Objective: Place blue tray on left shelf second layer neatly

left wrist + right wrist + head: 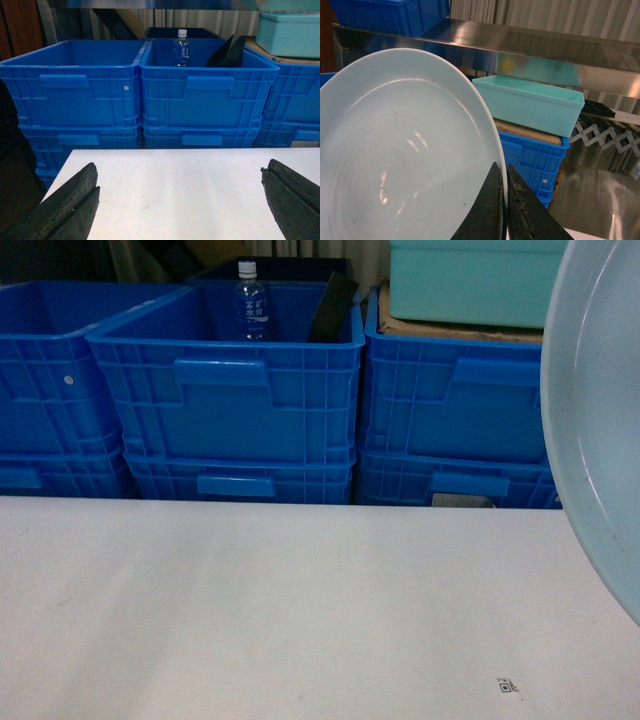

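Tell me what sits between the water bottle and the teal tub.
In the head view, a dark flat object leans inside the middle crate between the water bottle and the teal tub, then the crate walls.

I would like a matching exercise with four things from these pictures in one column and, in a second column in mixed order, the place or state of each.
Column one:
1. blue tray
2. water bottle
3. teal tub
4. left gripper

Column two:
A. stands inside a dark-blue crate
B. open, above the white table, holding nothing
C. pinched at its rim by the right gripper
D. rests on top of a stack of crates

Right pairs: 1-C, 2-A, 3-D, 4-B
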Robot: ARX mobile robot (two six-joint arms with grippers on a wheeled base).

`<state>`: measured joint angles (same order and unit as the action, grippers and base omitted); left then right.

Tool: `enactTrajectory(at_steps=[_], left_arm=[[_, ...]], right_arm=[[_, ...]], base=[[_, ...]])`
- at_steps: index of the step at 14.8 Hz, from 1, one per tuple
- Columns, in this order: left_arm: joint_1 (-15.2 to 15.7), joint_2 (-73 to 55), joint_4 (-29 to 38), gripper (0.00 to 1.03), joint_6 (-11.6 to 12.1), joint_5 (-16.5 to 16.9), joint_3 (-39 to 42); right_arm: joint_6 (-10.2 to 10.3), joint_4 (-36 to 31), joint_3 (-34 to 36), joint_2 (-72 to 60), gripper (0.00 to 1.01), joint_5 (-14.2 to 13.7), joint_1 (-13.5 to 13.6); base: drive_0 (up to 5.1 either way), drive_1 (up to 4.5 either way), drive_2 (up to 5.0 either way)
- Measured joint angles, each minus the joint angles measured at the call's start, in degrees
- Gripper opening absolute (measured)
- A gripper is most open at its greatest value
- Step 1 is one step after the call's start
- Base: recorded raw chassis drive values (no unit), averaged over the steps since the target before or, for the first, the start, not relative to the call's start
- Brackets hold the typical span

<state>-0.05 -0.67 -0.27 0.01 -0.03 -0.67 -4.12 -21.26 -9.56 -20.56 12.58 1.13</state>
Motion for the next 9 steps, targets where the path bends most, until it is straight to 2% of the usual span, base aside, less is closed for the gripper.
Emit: enactTrajectory(at_steps=[3,9], left_arm=[[0.0,0.0,0.0,0.98,0.0,0.0,0.0],[0.0,0.0,0.0,0.98,0.0,0.0,0.0]], right_arm=[[0.0,0.0,0.0,0.0,0.02,0.0,0.0],[0.0,0.0,0.0,0.0,0.02,0.0,0.0]], base=[[-0.2,-0.23,-0.2],[-1.7,-1.67,-1.7]])
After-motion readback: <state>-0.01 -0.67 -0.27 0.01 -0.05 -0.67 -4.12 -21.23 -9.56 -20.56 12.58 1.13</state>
